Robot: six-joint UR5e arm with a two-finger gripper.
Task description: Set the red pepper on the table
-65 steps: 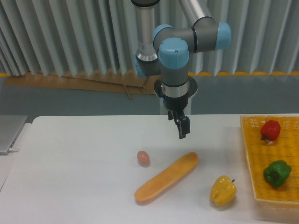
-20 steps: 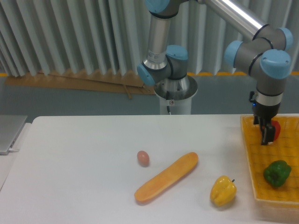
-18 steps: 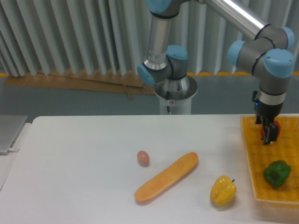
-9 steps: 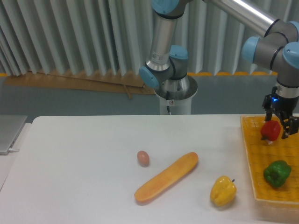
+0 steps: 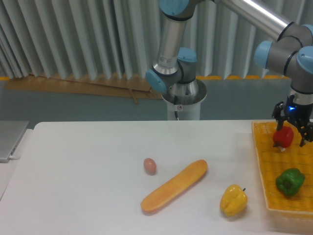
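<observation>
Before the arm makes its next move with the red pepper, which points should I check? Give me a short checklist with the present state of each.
1. Gripper is over the red pepper, fingers on either side: ok.
2. Fingers spread wide enough to take the pepper: ok, they look open.
3. Fingers closed firmly on the pepper: cannot tell; no grasp is seen yet.
4. Red pepper sits in the yellow basket, not yet on the table: ok as a start.
5. Green pepper lies apart from the gripper: ok.
6. Free table space for placing, away from the yellow pepper, the orange vegetable and the egg: ok.
</observation>
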